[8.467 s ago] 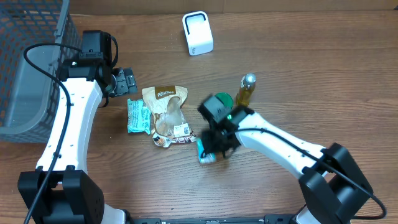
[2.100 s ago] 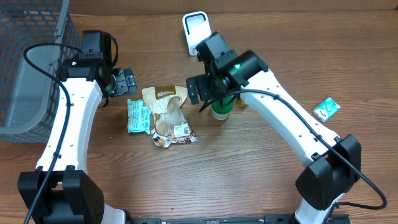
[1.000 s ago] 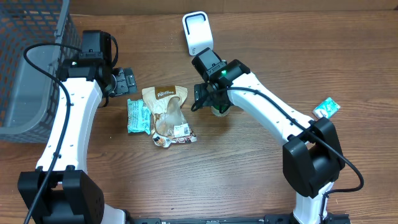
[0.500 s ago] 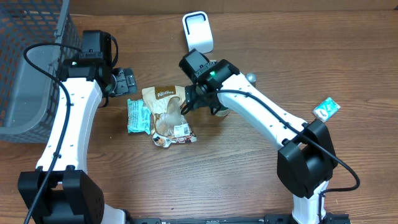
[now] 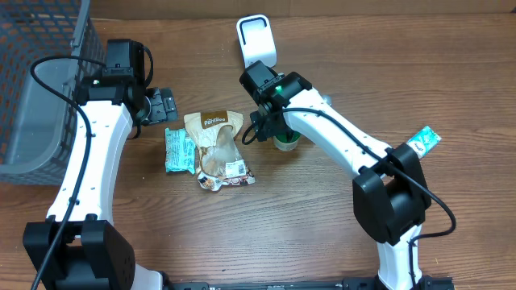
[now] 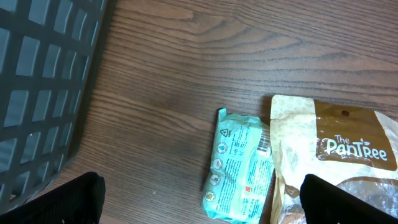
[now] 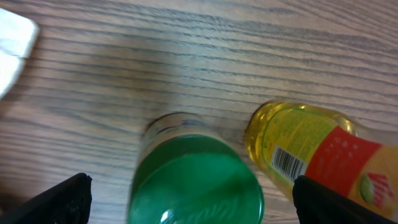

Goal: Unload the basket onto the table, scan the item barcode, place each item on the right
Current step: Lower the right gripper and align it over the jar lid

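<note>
Right wrist cam: your right gripper (image 7: 200, 202) hangs jaws wide, empty, over the green-lid jar (image 7: 196, 177), which stands upright just beside the oil bottle (image 7: 305, 155). Looks rigid, smooth, prob slippery, so grip the body below the lid. Left gripper (image 5: 165, 105) spread too, holding nothing.

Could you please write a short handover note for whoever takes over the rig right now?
Left gripper: open, empty, between the basket and the teal packet.
Right gripper: open, empty, poised over the green-lidded jar; the yellow bottle is close beside it.
Scanner stands at the back. Brown bag and teal packet lie side by side; a small packet sits apart on the right.
Done: cannot tell what has been scanned; nothing is at the scanner.
Left: grasp an item and show its barcode to the scanner.
</note>
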`<state>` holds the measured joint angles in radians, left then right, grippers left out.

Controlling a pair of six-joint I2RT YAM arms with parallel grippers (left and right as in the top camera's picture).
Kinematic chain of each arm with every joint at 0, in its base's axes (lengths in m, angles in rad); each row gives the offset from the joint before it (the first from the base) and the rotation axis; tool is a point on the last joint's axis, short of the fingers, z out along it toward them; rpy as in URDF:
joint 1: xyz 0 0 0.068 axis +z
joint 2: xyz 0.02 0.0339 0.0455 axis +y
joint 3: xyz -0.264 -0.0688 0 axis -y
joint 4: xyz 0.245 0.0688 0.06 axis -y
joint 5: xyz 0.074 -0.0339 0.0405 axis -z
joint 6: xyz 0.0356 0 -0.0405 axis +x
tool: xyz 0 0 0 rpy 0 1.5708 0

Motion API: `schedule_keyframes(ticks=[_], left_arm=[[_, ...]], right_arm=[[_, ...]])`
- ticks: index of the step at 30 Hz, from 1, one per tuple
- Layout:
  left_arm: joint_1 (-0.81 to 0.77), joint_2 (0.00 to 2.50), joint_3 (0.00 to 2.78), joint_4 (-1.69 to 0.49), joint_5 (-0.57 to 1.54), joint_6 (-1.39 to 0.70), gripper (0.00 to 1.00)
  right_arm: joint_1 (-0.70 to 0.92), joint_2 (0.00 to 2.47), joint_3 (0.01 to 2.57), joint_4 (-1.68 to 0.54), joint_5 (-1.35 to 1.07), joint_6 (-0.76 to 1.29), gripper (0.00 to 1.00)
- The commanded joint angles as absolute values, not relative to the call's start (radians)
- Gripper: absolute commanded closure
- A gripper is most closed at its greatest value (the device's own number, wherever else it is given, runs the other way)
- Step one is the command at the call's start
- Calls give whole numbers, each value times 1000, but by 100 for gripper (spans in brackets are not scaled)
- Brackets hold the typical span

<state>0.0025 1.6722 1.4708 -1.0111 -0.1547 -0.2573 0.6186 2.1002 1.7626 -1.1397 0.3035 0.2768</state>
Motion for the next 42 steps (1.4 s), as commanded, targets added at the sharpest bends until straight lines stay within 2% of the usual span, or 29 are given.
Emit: schedule_keyframes(ticks=[1,7,14,22,25,32,42], left_arm=[[6,1674,1488,-1014,-164,-243,1],[6,1674,1488,-1014,-164,-243,0],[6,1674,1488,-1014,-164,-243,1],[6,1674,1488,-1014,-164,-243,0],[6,1674,1488,-1014,-164,-243,1],[6,1674,1488,-1014,-164,-243,0],[6,1674,1488,-1014,-164,-243,0]], right_arm=[[606,2104,1779,-1135,309,257,0],[606,2104,1779,-1143,143,261,0],[611,2104,1779,-1184,71,322,0],[613,2104,1780,-1202,-110,551,1],[622,2104,1780,-1207,-70,548,1],[613,2104,1781,-1191,197,476,0],[616,2104,1779,-1119,190,418,0]])
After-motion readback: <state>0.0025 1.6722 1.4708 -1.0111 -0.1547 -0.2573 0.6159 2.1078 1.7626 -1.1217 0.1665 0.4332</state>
